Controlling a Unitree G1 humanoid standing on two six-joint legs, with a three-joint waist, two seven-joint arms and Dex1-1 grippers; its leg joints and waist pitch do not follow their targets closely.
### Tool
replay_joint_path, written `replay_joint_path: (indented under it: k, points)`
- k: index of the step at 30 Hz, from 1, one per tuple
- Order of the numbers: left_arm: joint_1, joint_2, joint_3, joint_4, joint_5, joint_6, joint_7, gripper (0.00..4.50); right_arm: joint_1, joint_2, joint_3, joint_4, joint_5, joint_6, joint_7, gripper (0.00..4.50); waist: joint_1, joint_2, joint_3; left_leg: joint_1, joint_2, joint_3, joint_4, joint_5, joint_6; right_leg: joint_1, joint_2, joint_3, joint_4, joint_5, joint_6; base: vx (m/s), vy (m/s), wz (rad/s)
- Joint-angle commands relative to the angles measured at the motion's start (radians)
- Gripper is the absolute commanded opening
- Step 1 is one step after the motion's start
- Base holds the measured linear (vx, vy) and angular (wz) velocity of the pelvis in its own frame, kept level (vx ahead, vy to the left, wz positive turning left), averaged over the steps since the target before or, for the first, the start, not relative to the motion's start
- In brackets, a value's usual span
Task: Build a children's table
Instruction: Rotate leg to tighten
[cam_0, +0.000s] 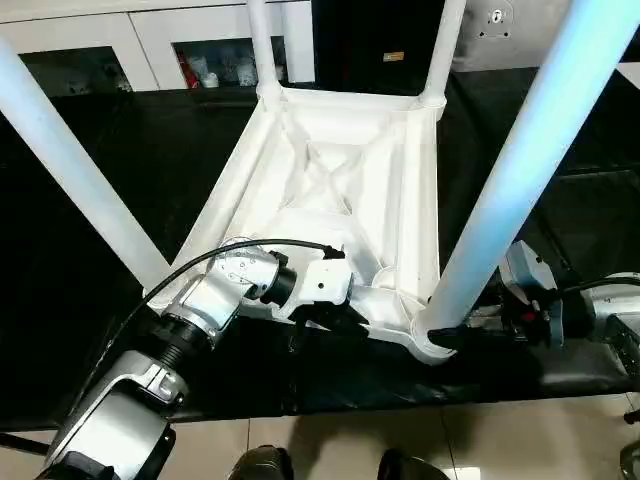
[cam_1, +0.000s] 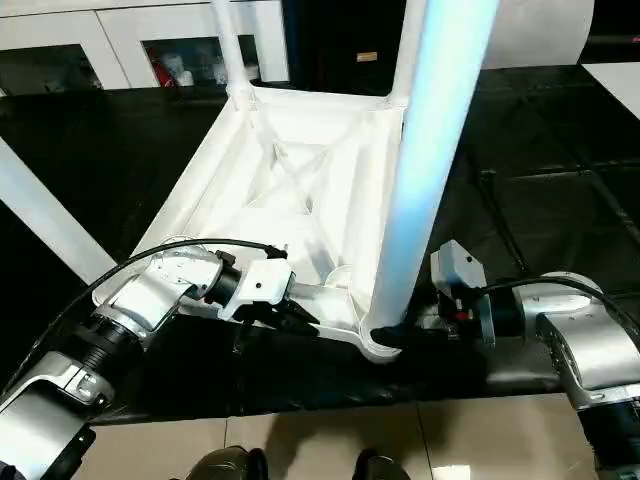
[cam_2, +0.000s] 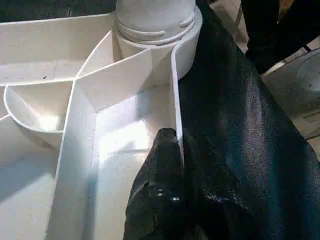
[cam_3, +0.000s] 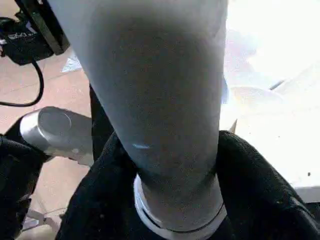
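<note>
The upturned white plastic ribbed children's table (cam_0: 340, 200) lies on the black-covered desk (cam_0: 120, 160), tapered white legs upward; the left claw (cam_0: 320, 318) pinches its near rim, closed; the right claw (cam_3: 165, 200) straddles the near-right leg (cam_0: 520, 170) at its base.

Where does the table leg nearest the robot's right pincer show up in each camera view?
Left eye: near-right leg rises from the bottom-right corner socket.
Right eye: the tall tube, centre-right.
Left wrist: its base, top centre.
Right wrist: the wide central tube between the right pincer's fingers.
Shared landmark: that corner socket.
</note>
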Motion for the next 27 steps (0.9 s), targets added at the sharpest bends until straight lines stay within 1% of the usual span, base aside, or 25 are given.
replay_joint_path:
  k: [1, 2, 3, 4, 5, 6, 7, 8, 9, 10, 11, 12, 13, 14, 15, 16, 18, 19, 20, 21, 23, 24, 25, 26, 27]
  points:
    - [0.002, -0.007, -0.032, -0.002, 0.015, 0.000, -0.026, 0.00, 0.016, 0.011, 0.001, -0.033, 0.049, 0.051, 0.008, 2.00, -0.005, -0.033, -0.086, 0.001, 0.069, -0.020, -0.052, -0.023, 0.205, 0.070, -0.075, 0.061, -0.051, -0.242, -0.209, 0.000, 0.000, 0.00]
    - [0.003, -0.014, -0.023, -0.003, 0.010, 0.026, -0.009, 0.00, 0.026, 0.027, -0.010, -0.062, 0.074, 0.098, -0.022, 1.99, -0.004, -0.032, -0.084, 0.001, 0.068, -0.020, -0.053, -0.024, 0.204, 0.070, -0.074, 0.062, -0.054, -0.253, -0.206, 0.000, 0.000, 0.00]
    - [0.006, -0.032, -0.005, -0.011, -0.003, 0.072, 0.024, 0.00, 0.032, 0.059, -0.029, -0.090, 0.090, 0.162, -0.102, 1.99, -0.003, -0.028, -0.084, 0.000, 0.068, -0.021, -0.053, -0.024, 0.200, 0.070, -0.074, 0.061, -0.054, -0.263, -0.201, 0.000, 0.000, 0.00]
    - [0.007, -0.040, 0.002, -0.014, -0.006, 0.090, 0.040, 0.00, 0.032, 0.075, -0.037, -0.098, 0.092, 0.185, -0.139, 1.99, -0.005, -0.029, -0.081, 0.002, 0.069, -0.020, -0.055, -0.029, 0.196, 0.068, -0.073, 0.062, -0.058, -0.275, -0.198, 0.000, 0.000, 0.00]
    - [0.007, -0.048, 0.007, -0.018, -0.007, 0.115, 0.059, 0.00, 0.029, 0.094, -0.046, -0.105, 0.096, 0.214, -0.182, 1.99, -0.008, -0.031, -0.078, 0.002, 0.065, -0.021, -0.058, -0.064, 0.164, 0.068, -0.072, 0.059, -0.065, -0.344, -0.180, 0.000, 0.000, 0.00]
    - [0.007, -0.061, 0.014, -0.024, -0.006, 0.144, 0.088, 0.00, 0.021, 0.124, -0.053, -0.112, 0.083, 0.235, -0.246, 1.99, -0.011, -0.031, -0.075, 0.002, 0.063, -0.021, -0.060, -0.080, 0.150, 0.066, -0.072, 0.058, -0.069, -0.376, -0.172, 0.000, 0.000, 0.00]
    - [0.007, -0.061, 0.014, -0.024, -0.006, 0.144, 0.088, 0.00, 0.021, 0.124, -0.053, -0.112, 0.083, 0.235, -0.246, 1.99, -0.014, -0.032, -0.071, 0.003, 0.061, -0.020, -0.062, -0.104, 0.134, 0.066, -0.071, 0.057, -0.075, -0.418, -0.160, -0.052, -0.007, -0.03]
    - [0.007, -0.076, 0.021, -0.031, -0.004, 0.177, 0.122, 0.00, 0.012, 0.164, -0.059, -0.122, 0.061, 0.257, -0.330, 1.99, -0.019, -0.032, -0.065, 0.008, 0.054, -0.020, -0.065, -0.149, 0.101, 0.066, -0.073, 0.054, -0.088, -0.515, -0.126, -0.054, -0.004, -0.02]
    - [0.007, -0.092, 0.027, -0.035, 0.004, 0.210, 0.163, 0.00, 0.007, 0.198, -0.062, -0.128, 0.038, 0.269, -0.401, 1.99, -0.028, -0.033, -0.059, 0.009, 0.049, -0.022, -0.067, -0.176, 0.074, 0.063, -0.072, 0.051, -0.098, -0.579, -0.094, -0.054, -0.004, -0.02]
    - [0.007, -0.094, 0.028, -0.035, 0.005, 0.213, 0.167, 0.00, 0.006, 0.202, -0.062, -0.128, 0.035, 0.271, -0.408, 1.99, -0.035, -0.034, -0.057, 0.009, 0.046, -0.023, -0.067, -0.187, 0.066, 0.062, -0.072, 0.048, -0.104, -0.612, -0.077, 0.000, 0.000, 0.00]
    - [0.005, -0.112, 0.032, -0.035, 0.013, 0.237, 0.207, 0.00, -0.002, 0.237, -0.063, -0.127, 0.007, 0.290, -0.477, 1.99, -0.046, -0.035, -0.056, 0.003, 0.043, -0.027, -0.069, -0.196, 0.050, 0.068, -0.071, 0.042, -0.108, -0.648, -0.046, 0.000, 0.000, 0.00]
    - [0.004, -0.138, 0.039, -0.037, 0.026, 0.270, 0.262, 0.00, -0.009, 0.281, -0.068, -0.139, -0.019, 0.333, -0.564, 1.99, -0.060, -0.035, -0.056, 0.006, 0.040, -0.029, -0.068, -0.203, 0.044, 0.065, -0.071, 0.039, -0.115, -0.661, -0.029, 0.000, 0.000, 0.00]
    - [0.003, -0.150, 0.043, -0.037, 0.029, 0.280, 0.284, 0.00, -0.012, 0.300, -0.074, -0.140, -0.029, 0.349, -0.599, 1.99, -0.060, -0.035, -0.056, 0.006, 0.040, -0.029, -0.068, -0.203, 0.044, 0.065, -0.071, 0.039, -0.115, -0.661, -0.029, 0.000, 0.000, 0.00]
    - [0.002, -0.202, 0.058, -0.039, 0.042, 0.327, 0.374, 0.00, -0.028, 0.383, -0.098, -0.147, -0.066, 0.420, -0.755, 1.99, -0.080, -0.032, -0.052, 0.004, 0.040, -0.033, -0.069, -0.219, 0.039, 0.062, -0.067, 0.033, -0.120, -0.665, -0.021, 0.000, 0.000, 0.00]
    - [0.003, -0.222, 0.065, -0.039, 0.045, 0.342, 0.409, 0.00, -0.033, 0.409, -0.106, -0.149, -0.075, 0.443, -0.806, 1.99, -0.091, -0.031, -0.056, 0.000, 0.038, -0.037, -0.068, -0.220, 0.033, 0.069, -0.068, 0.027, -0.119, -0.659, -0.015, 0.000, 0.000, 0.00]
    - [0.003, -0.222, 0.065, -0.039, 0.045, 0.342, 0.409, 0.00, -0.033, 0.409, -0.106, -0.149, -0.075, 0.443, -0.806, 1.99, -0.094, -0.029, -0.056, 0.001, 0.039, -0.038, -0.070, -0.223, 0.035, 0.069, -0.069, 0.026, -0.124, -0.659, -0.011, 0.000, 0.000, 0.00]
    - [0.007, -0.276, 0.082, -0.041, 0.044, 0.378, 0.491, 0.00, -0.044, 0.477, -0.128, -0.137, -0.102, 0.462, -0.926, 1.99, -0.105, -0.025, -0.056, 0.012, 0.040, -0.036, -0.069, -0.246, 0.054, 0.060, -0.070, 0.028, -0.131, -0.629, -0.017, 0.000, 0.000, 0.00]
    - [0.009, -0.291, 0.085, -0.040, 0.043, 0.384, 0.512, 0.00, -0.046, 0.493, -0.135, -0.129, -0.109, 0.454, -0.955, 1.99, -0.109, -0.018, -0.057, 0.006, 0.048, -0.039, -0.075, -0.235, 0.061, 0.064, -0.070, 0.031, -0.120, -0.567, -0.044, 0.000, 0.000, 0.00]
    - [0.014, -0.312, 0.076, -0.040, 0.056, 0.379, 0.538, 0.00, -0.040, 0.512, -0.132, -0.109, -0.128, 0.385, -0.979, 1.99, -0.111, -0.019, -0.059, 0.002, 0.050, -0.039, -0.077, -0.229, 0.065, 0.067, -0.070, 0.031, -0.118, -0.537, -0.050, 0.000, 0.000, 0.00]
    - [0.014, -0.314, 0.073, -0.040, 0.059, 0.378, 0.539, 0.00, -0.038, 0.513, -0.130, -0.107, -0.131, 0.375, -0.979, 2.54, -0.112, -0.021, -0.058, 0.007, 0.053, -0.037, -0.078, -0.236, 0.071, 0.061, -0.070, 0.036, -0.119, -0.508, -0.064, 0.000, 0.000, 0.00]
    - [0.018, -0.318, 0.071, -0.047, 0.065, 0.382, 0.541, 0.00, -0.032, 0.516, -0.132, -0.110, -0.132, 0.363, -0.981, 2.67, -0.111, -0.024, -0.060, 0.008, 0.052, -0.035, -0.078, -0.231, 0.079, 0.062, -0.072, 0.043, -0.113, -0.486, -0.079, 0.000, 0.000, 0.00]
    - [0.022, -0.314, 0.074, -0.057, 0.067, 0.389, 0.536, 0.00, -0.026, 0.517, -0.139, -0.131, -0.129, 0.379, -0.968, 2.73, -0.108, -0.021, -0.061, 0.005, 0.054, -0.034, -0.079, -0.202, 0.096, 0.066, -0.074, 0.050, -0.104, -0.432, -0.108, 0.000, 0.000, 0.00]
    - [0.023, -0.312, 0.074, -0.060, 0.068, 0.389, 0.534, 0.00, -0.024, 0.515, -0.140, -0.137, -0.127, 0.382, -0.962, 2.73, -0.106, -0.021, -0.062, 0.004, 0.055, -0.033, -0.078, -0.190, 0.103, 0.066, -0.074, 0.052, -0.101, -0.412, -0.117, 0.000, 0.000, 0.00]
    - [0.025, -0.298, 0.072, -0.063, 0.073, 0.379, 0.526, 0.00, -0.015, 0.502, -0.140, -0.155, -0.119, 0.380, -0.942, 3.04, -0.103, -0.021, -0.063, 0.004, 0.058, -0.032, -0.078, -0.169, 0.113, 0.067, -0.074, 0.055, -0.096, -0.376, -0.133, 0.000, 0.000, 0.00]
    - [0.025, -0.293, 0.071, -0.064, 0.075, 0.373, 0.521, 0.00, -0.012, 0.496, -0.139, -0.161, -0.117, 0.378, -0.933, 3.11, -0.100, -0.021, -0.065, 0.005, 0.058, -0.029, -0.076, -0.155, 0.122, 0.068, -0.074, 0.057, -0.091, -0.347, -0.146, 0.000, 0.000, 0.00]
